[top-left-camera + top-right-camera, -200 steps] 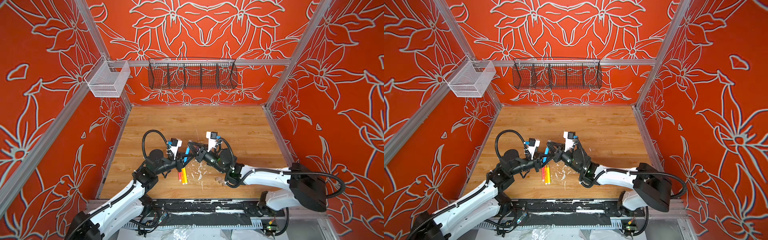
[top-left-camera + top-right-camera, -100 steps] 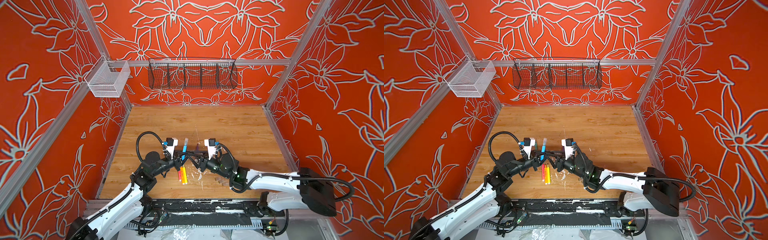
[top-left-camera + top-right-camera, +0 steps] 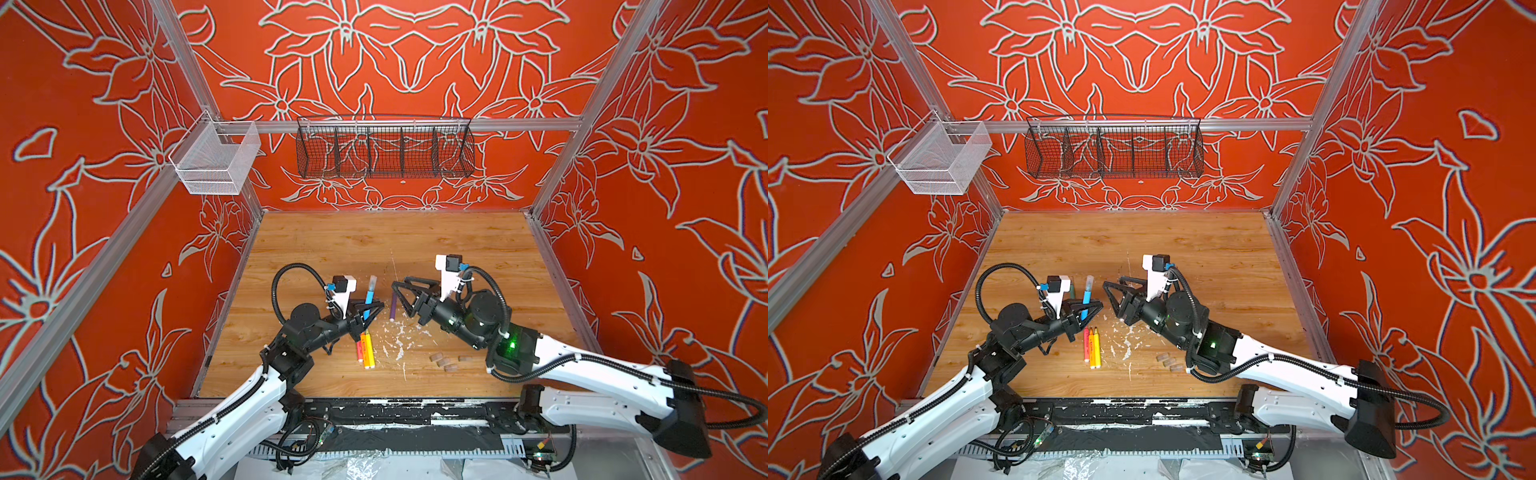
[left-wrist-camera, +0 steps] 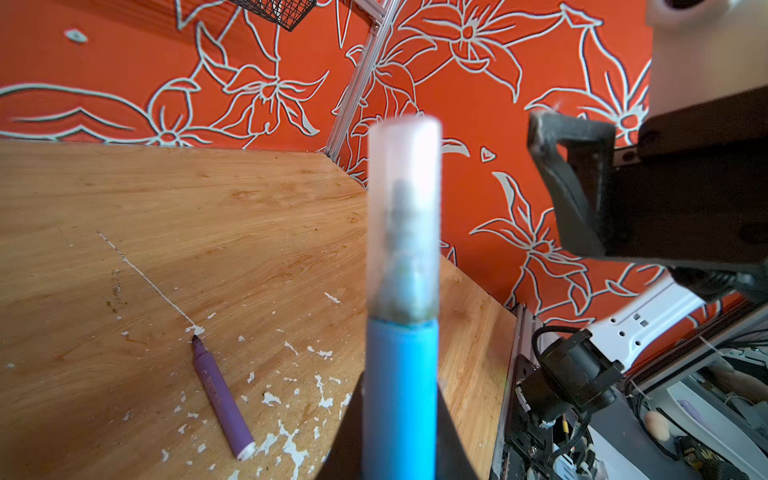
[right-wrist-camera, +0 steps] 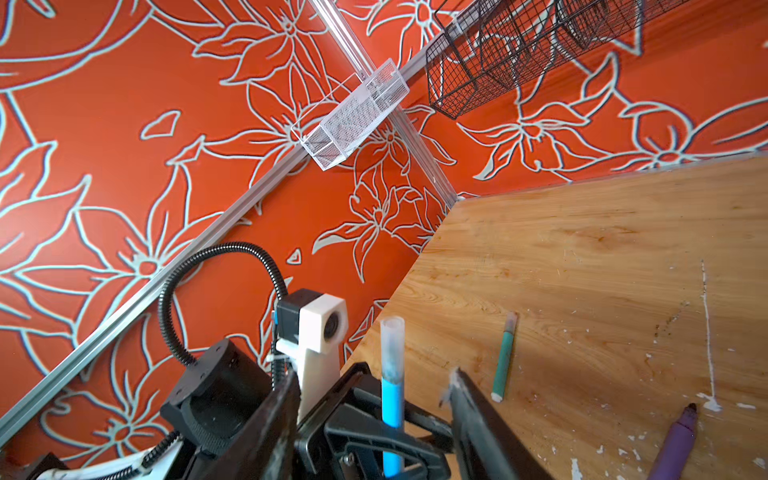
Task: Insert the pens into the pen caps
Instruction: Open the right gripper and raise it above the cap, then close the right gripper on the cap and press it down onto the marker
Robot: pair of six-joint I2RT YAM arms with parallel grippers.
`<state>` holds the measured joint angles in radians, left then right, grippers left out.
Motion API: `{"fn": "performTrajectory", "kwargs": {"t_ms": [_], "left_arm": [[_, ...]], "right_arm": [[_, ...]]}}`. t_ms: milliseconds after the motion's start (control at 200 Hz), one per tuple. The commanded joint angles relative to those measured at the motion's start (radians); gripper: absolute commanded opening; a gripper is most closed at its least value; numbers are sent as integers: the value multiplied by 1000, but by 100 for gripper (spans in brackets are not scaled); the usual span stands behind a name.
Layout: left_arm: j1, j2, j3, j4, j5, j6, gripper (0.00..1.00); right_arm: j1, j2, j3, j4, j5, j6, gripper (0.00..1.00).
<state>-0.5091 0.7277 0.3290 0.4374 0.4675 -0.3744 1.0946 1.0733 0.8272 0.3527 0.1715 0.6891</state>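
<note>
Left gripper (image 3: pixel 369 311) is pinched on the blue pen (image 3: pixel 369 298), low on the barrel, with the cap end up. A clear cap (image 3: pixel 372 282) is seated over the tip, and the left wrist view shows it flush to the barrel. Right gripper (image 3: pixel 402 296) has its jaws spread with nothing in them. It sits near the capped end, not touching it.

Purple pen (image 3: pixel 392 306) lies uncapped on the table (image 3: pixel 457 249) between the two grippers, just beside the right fingertips. Can't tell if there's contact. Green pen (image 3: pixel 1072 286) lies flat on the table on the far side of the left gripper and looks capped in the right wrist view. Pink pen (image 3: pixel 1086 345), orange pen (image 3: pixel 1091 348) and yellow pen (image 3: pixel 1096 348) lie side by side on the near side of the left gripper, tips bare. Four loose caps (image 3: pixel 443 363) are clustered near the right arm.

There is print on the purple and pink barrels, too small to read.
</note>
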Motion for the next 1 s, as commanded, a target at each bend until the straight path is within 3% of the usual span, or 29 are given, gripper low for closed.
{"fn": "performTrajectory", "kwargs": {"t_ms": [0,390,696,841,996], "left_arm": [[-8,-2,27,24,-1,26,0],[-13,-5,29,17,-8,31,0],[-15,-7,30,12,-14,34,0],[-16,-8,30,4,-32,33,0],[-16,-11,58,-66,-157,40,0]], "right_arm": [[-14,85,81,-104,2,23,58],[-41,298,304,-204,-112,53,51],[-42,344,357,-237,-149,49,24],[-41,352,336,-242,-167,70,0],[-14,347,228,-166,-181,115,0]]}}
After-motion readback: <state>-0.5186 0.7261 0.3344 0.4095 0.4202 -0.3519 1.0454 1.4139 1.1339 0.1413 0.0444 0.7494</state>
